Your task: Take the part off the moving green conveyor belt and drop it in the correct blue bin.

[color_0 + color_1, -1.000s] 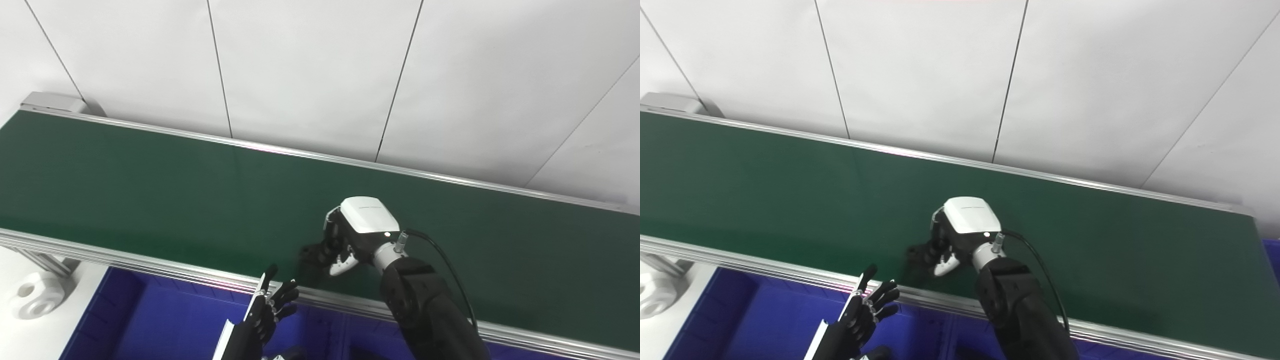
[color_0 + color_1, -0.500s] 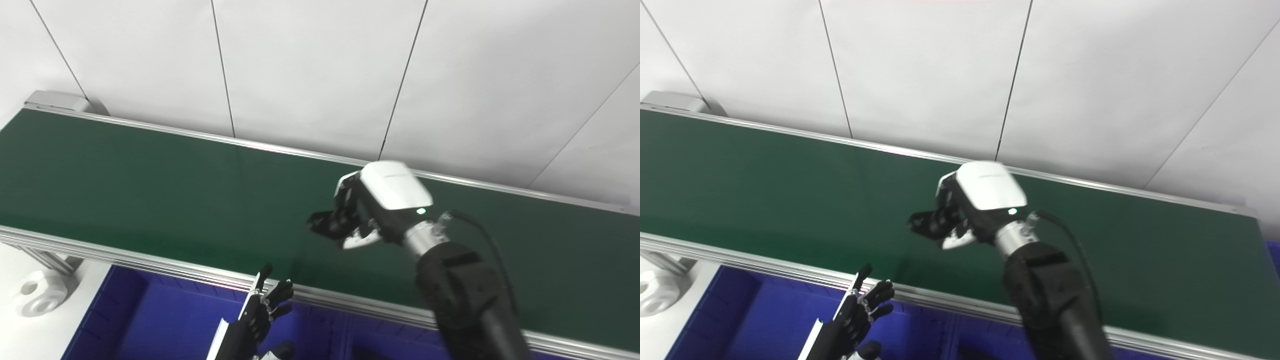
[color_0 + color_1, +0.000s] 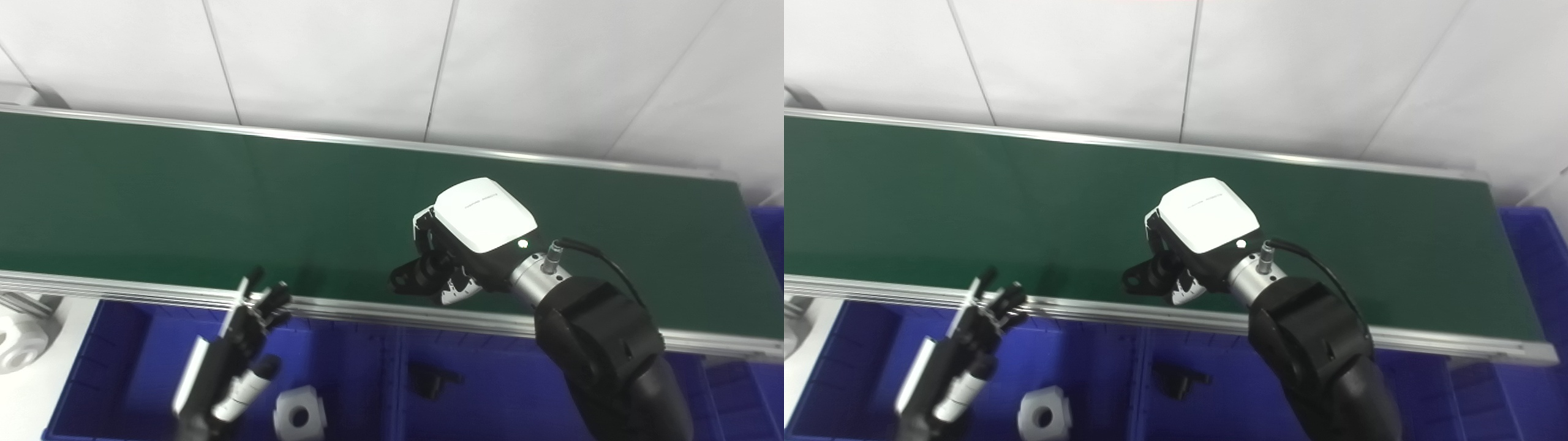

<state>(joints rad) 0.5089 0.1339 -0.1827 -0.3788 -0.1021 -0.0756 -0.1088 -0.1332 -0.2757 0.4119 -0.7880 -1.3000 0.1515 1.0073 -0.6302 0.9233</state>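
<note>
My right hand [image 3: 456, 257] is shut on a small black part [image 3: 409, 277] and holds it above the near edge of the green conveyor belt [image 3: 184, 196]. The part sticks out to the left of the fingers; it also shows in the right eye view [image 3: 1140, 278]. My left hand [image 3: 236, 340] is open and empty, held over the left blue bin [image 3: 122, 367], below the belt's front rail. A white part [image 3: 299, 415] lies in the left bin. A black part [image 3: 432, 380] lies in the middle blue bin [image 3: 502, 392].
The belt's silver front rail [image 3: 367, 309] runs between the belt and the bins. Another blue bin [image 3: 1540, 245] stands at the belt's right end. A white part [image 3: 15, 340] lies on the white surface at the far left. A white wall rises behind the belt.
The camera has swung down and right, bringing the bins into view. My right hand has lifted the black part off the belt and drawn it toward the near rail. My left hand stays open.
</note>
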